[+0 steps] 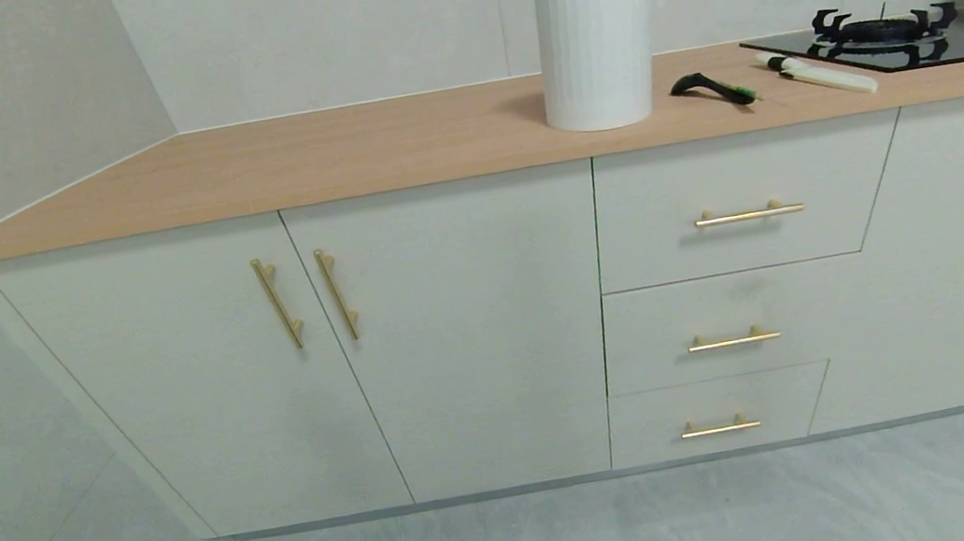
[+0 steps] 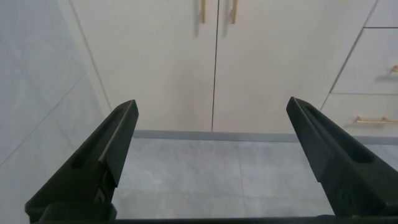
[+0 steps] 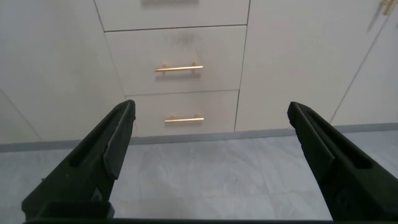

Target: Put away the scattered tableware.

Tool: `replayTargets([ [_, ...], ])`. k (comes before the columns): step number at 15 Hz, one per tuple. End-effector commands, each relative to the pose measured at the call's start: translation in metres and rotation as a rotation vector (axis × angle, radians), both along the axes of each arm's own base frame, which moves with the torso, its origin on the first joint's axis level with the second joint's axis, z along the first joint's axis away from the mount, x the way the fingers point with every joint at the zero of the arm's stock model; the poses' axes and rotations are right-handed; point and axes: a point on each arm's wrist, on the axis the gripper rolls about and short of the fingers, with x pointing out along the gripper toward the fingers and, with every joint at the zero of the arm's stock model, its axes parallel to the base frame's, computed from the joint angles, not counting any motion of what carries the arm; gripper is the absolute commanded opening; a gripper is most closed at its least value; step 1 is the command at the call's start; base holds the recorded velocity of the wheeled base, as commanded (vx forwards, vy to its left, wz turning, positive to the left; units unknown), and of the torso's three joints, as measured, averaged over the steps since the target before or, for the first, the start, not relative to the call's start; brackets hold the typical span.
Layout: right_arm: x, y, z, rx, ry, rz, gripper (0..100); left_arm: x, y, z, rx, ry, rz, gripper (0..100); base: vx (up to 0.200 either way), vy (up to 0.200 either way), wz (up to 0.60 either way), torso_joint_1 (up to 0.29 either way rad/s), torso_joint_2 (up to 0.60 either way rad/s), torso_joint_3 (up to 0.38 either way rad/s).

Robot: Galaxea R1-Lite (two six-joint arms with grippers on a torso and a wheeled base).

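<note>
White holder (image 1: 597, 37) is standing on the counter (image 1: 287, 161), inside hidden; peeler (image 1: 711, 87) and knife (image 1: 818, 74) are lying beside it, near the front edge. Left pincer (image 2: 211, 104) and right pincer (image 3: 211, 106) are hanging open.

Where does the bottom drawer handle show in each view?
Head view: the bottom drawer handle is the lowest of three stacked gold handles, right of the double doors.
Left wrist view: it sits past the open left gripper, just above the grey plinth strip.
Right wrist view: it is seen between the open right gripper's fingers, under the middle drawer handle.
Shared landmark: that grey plinth strip.
</note>
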Motion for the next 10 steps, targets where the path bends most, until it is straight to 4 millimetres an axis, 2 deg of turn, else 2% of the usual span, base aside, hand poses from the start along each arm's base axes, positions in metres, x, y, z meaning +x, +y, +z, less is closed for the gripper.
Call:
replayTargets([
  [1,0.0001,0.0000,0.0000,0.000,0.002,0.000,100,0.0000,0.0000,0.0004,-0.001,-0.001,0.000,100,0.200,0.000,0.00,0.002,0.00,0.002],
  [9,0.0001,0.0000,0.0000,0.000,0.002,0.000,100,0.0000,0.0000,0.0004,0.000,0.000,0.000,100,0.200,0.000,0.00,0.004,0.00,0.001],
  [10,0.0001,0.0000,0.0000,0.000,0.002,0.000,100,0.0000,0.0000,0.0004,0.000,0.000,0.000,100,0.000,0.000,0.00,0.000,0.00,0.000],
])
